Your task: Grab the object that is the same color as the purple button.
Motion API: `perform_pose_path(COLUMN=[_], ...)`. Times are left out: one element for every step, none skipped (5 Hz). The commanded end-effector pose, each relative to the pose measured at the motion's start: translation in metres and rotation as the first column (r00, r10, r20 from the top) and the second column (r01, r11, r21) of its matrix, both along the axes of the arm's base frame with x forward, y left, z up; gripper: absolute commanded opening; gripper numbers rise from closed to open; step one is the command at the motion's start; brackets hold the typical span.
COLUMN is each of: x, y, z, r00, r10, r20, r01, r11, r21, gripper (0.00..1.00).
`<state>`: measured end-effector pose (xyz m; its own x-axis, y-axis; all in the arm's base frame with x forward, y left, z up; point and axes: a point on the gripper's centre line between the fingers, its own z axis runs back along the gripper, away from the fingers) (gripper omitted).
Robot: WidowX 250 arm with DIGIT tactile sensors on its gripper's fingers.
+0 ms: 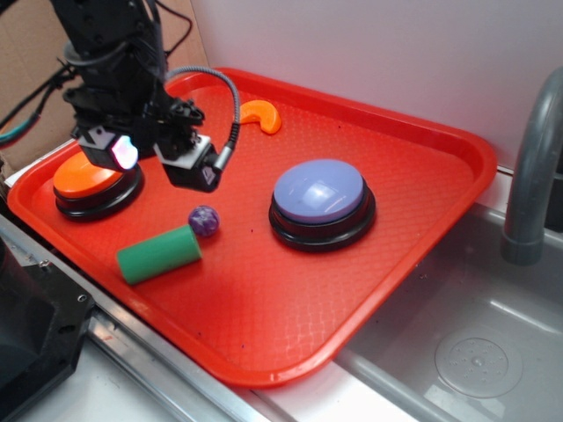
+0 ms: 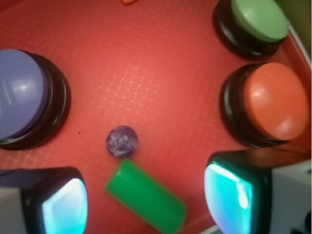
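Note:
The object, a small dark purple speckled ball [image 1: 204, 221] [image 2: 122, 141], rests on the red tray [image 1: 387, 141] just beside one end of a green cylinder [image 1: 160, 254] [image 2: 146, 197]. The purple button [image 1: 318, 195] [image 2: 22, 95], a lavender dome on a black base, sits to the ball's right in the exterior view. My gripper [image 1: 157, 160] [image 2: 146, 202] hovers open above the tray, up and left of the ball, holding nothing. In the wrist view the cylinder lies below the gap between my fingers [image 2: 234, 195] and the ball sits just beyond it.
An orange-topped button [image 1: 88, 180] [image 2: 273, 102] stands under the arm at the tray's left. A green-topped button [image 2: 258, 19] sits past it. An orange crescent [image 1: 261, 115] lies at the back. A steel sink [image 1: 457, 343] and grey faucet [image 1: 532, 176] are on the right.

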<state>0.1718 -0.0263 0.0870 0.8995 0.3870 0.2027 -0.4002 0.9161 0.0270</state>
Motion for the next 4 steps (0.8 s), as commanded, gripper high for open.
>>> perform_pose_path(x=[0.026, 0.029, 0.028, 0.029], y=[0.009, 0.008, 0.007, 0.004], z=[-0.035, -0.055, -0.067, -0.068], r00=[0.997, 0.999, 0.999, 0.999], r10=[0.05, -0.008, -0.046, -0.049], r20=[0.05, 0.043, 0.001, -0.006], r01=[-0.048, 0.013, 0.045, 0.047], r11=[0.998, 0.992, 0.984, 0.979], r21=[-0.036, -0.123, -0.173, -0.198], gripper=[1.0, 1.0, 1.0, 1.0])
